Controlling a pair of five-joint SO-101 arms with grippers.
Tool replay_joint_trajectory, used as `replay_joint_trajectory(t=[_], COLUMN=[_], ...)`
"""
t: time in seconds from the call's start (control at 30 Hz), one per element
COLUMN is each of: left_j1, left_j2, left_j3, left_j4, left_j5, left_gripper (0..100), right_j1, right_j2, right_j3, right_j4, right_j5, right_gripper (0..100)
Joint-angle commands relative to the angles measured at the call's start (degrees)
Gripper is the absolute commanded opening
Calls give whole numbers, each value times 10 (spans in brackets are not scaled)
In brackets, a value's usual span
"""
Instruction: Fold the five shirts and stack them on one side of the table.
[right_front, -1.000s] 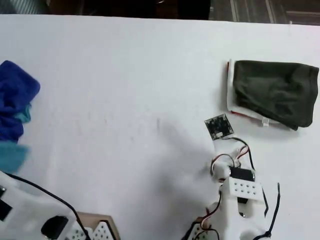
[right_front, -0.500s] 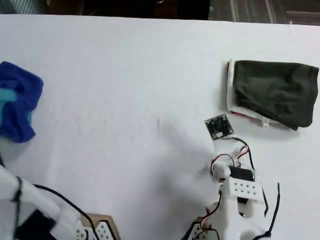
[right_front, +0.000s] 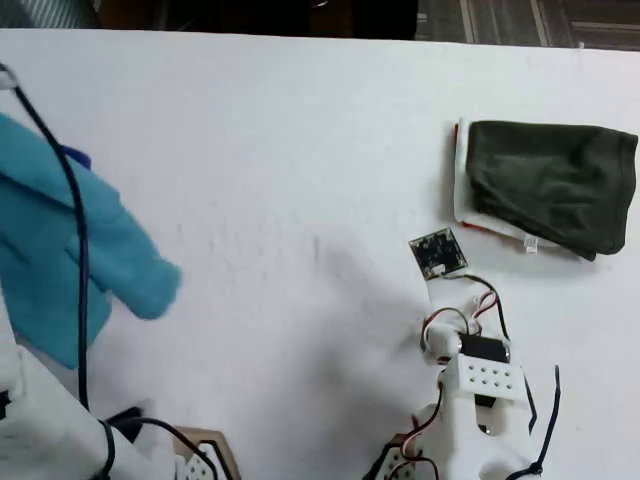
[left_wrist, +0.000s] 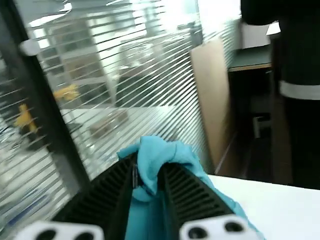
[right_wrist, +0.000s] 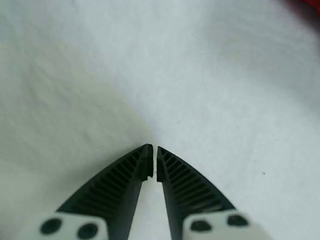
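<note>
The left end effector (left_wrist: 148, 169) is clamped on a teal shirt (right_front: 130, 262); in the left wrist view a bunch of that cloth sticks out between the two black fingers (left_wrist: 187, 192), with window blinds (left_wrist: 100, 90) behind it. In the high view the shirt hangs spread at the left edge of the frame, above the white counter (right_front: 300, 150), with a sleeve-like flap reaching toward the centre. A black cable (right_front: 78, 250) runs down across the shirt to the left arm (right_front: 40, 435) in the lower left corner. A scrap of blue cloth (right_front: 76, 156) peeks out just above the teal one.

The right end effector (right_wrist: 154, 151) has its fingers together, with the thinnest slit between the tips, holding nothing, just over bare counter. The right arm (right_front: 483, 375) sits at the lower centre-right of the high view, with a small black board (right_front: 437, 252) just above it.

At the upper right lies a folded green shirt (right_front: 550, 185), resting on a white shirt (right_front: 462, 200) whose edge shows along its left and lower sides.
</note>
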Motion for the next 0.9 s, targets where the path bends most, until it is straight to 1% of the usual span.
replay_joint_trajectory(t=[0.0,0.23,0.33,0.43,0.53,0.73,0.8,0.87], left_j1=[74,215,276,333,379,435,440,435], left_j2=[-5,-4,-4,-4,-4,-4,-4,-4], left_j3=[-15,72,154,269,364,478,509,538], left_j4=[-14,-26,-58,-101,-146,-213,-215,-214], left_j5=[6,7,7,7,7,5,4,3], left_gripper=[26,26,26,26,26,30,66,125], right_j1=[-3,-3,-3,-3,-3,-3,-3,-3], right_j2=[-13,-13,-13,-13,-13,-13,-13,-13], right_j3=[-2,-2,-2,-2,-2,-2,-2,-2], right_j4=[-5,-5,-5,-5,-5,-5,-5,-5], right_j5=[4,4,4,4,4,4,4,4], right_gripper=[21,21,21,21,21,21,21,21])
